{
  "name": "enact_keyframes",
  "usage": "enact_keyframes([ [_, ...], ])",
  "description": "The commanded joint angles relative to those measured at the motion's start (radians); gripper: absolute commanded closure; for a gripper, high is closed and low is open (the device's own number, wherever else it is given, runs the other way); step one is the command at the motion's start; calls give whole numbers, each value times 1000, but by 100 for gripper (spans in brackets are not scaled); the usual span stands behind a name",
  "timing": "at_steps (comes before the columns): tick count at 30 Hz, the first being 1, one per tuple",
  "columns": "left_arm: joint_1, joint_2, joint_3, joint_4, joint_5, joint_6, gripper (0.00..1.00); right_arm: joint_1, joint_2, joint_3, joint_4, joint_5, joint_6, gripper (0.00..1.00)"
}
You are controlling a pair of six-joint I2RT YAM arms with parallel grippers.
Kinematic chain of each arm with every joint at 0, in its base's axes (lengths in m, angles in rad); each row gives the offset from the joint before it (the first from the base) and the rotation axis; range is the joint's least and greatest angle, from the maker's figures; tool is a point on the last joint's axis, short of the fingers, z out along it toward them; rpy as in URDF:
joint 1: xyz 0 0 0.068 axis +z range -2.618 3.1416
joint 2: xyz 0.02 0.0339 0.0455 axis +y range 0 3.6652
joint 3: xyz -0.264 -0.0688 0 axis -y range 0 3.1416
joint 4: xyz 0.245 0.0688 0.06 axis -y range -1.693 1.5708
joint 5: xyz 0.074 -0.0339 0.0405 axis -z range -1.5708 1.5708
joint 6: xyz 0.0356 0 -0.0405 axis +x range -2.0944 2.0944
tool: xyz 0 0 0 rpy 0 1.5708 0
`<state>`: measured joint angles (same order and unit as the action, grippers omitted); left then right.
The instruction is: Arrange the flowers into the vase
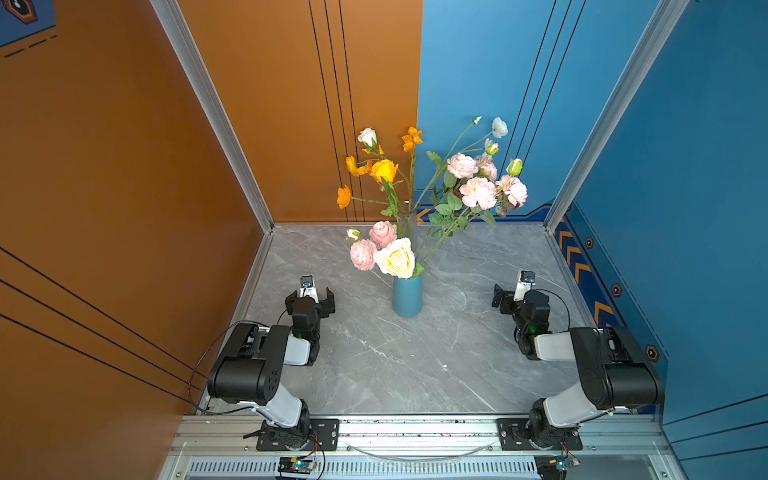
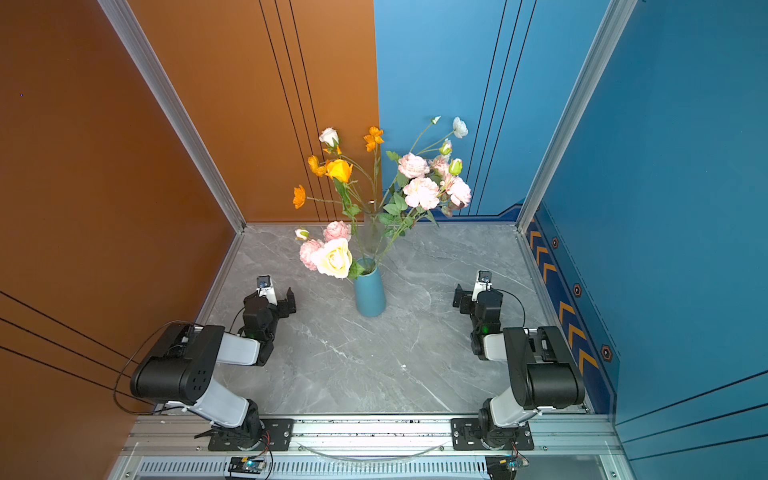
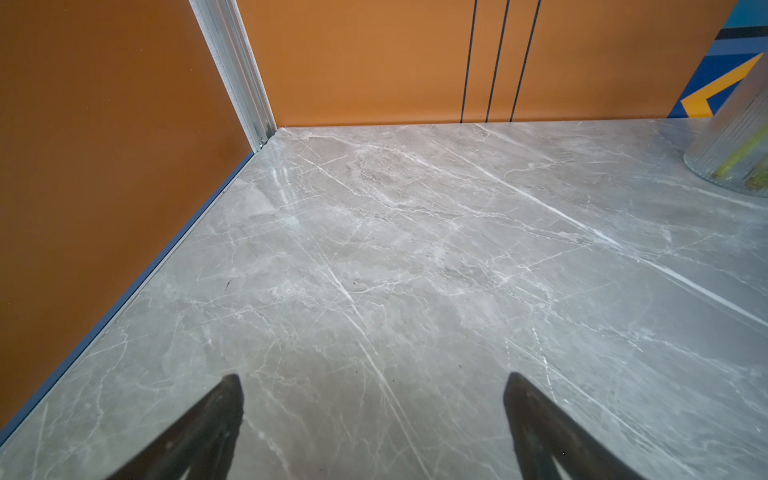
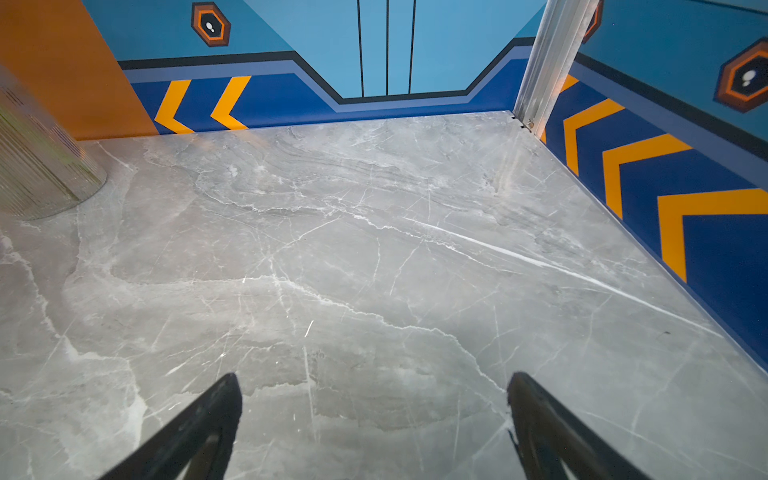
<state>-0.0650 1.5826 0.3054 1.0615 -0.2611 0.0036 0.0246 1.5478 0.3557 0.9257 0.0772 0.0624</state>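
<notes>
Long thin green-stemmed flowers [image 1: 478, 193] with pink, cream, orange and white blooms, all upright in vessels, none lying loose on the grey marble-veined surface [image 1: 415, 365]. Part of the bunch in a smooth teal-blue tapered vase [image 1: 407, 297], stems fanning up and outward. The rest in a clear ribbed glass cylinder [image 1: 407, 226] just behind it, green stems showing through its wall in the left wrist view.

Low over the surface, the left gripper [image 3: 372, 378] and right gripper [image 4: 374, 376], jaws spread wide, nothing between them. Level with and inward of both, about midway and well apart from either, the teal-blue tapered vase. Stems' long axis near vertical, so probably a sideways pinch low on a stem for any further move. Likely little left to arrange.
</notes>
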Motion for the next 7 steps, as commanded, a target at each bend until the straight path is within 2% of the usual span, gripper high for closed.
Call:
enact_keyframes([
  [1, -12, -12, 21, -21, 32, 41, 2, 6, -2, 15, -14, 31, -10, 0],
  [4, -9, -15, 40, -63, 71, 48, 2, 6, -2, 17, -14, 31, -11, 0],
  [7, -7, -16, 38, -61, -7, 20, 2, 6, -2, 15, -13, 33, -10, 0],
])
